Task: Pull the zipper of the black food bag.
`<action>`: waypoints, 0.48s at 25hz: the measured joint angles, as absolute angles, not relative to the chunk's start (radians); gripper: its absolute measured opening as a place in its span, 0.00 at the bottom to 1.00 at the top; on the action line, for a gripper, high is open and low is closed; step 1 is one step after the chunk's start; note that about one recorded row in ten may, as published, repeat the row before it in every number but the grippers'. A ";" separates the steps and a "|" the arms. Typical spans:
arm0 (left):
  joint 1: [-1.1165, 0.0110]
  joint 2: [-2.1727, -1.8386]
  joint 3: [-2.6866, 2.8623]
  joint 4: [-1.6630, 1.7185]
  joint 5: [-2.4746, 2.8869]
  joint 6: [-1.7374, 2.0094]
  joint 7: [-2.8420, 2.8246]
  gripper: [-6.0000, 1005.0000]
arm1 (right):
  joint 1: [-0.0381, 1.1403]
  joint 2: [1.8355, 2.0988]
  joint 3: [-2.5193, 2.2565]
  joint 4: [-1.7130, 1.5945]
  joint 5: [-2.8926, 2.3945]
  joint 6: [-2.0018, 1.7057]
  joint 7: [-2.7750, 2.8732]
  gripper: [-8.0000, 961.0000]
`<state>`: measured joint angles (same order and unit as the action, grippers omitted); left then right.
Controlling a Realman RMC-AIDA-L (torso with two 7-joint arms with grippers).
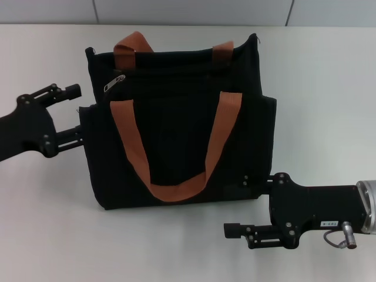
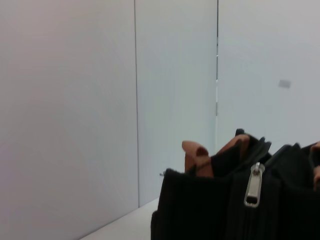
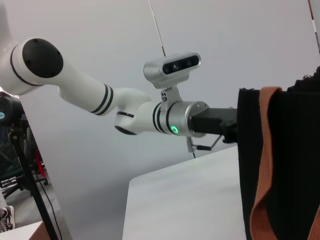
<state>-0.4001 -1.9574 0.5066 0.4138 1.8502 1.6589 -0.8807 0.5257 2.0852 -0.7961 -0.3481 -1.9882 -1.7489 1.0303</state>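
The black food bag (image 1: pixel 176 129) stands in the middle of the white table, with orange-brown strap handles (image 1: pixel 176 191). The silver zipper (image 1: pixel 114 82) hangs near the bag's top left corner and shows close up in the left wrist view (image 2: pixel 254 186). My left gripper (image 1: pixel 75 113) is open beside the bag's left side, with one finger (image 1: pixel 70 136) against the side pocket. My right gripper (image 1: pixel 241 204) is open at the bag's front right corner, with one finger (image 1: pixel 254 180) at the bag's bottom edge. The bag (image 3: pixel 280 165) also fills the edge of the right wrist view.
The white table (image 1: pixel 47 223) lies all around the bag. A pale panelled wall (image 1: pixel 188 12) runs behind it. The right wrist view shows my left arm (image 3: pixel 125 112) with its camera reaching to the bag, and a stand (image 3: pixel 30 185) beyond the table's edge.
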 joint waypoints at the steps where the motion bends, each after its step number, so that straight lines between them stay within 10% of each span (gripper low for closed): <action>1: -0.401 -1.952 0.507 0.414 1.851 1.667 -0.889 0.74 | 0.526 2.085 -0.796 -0.348 -1.988 -1.749 1.030 0.74; 12: -0.470 -1.976 0.502 0.414 1.909 1.565 -0.906 0.73 | 0.532 2.084 -0.796 -0.350 -1.987 -1.748 1.030 0.74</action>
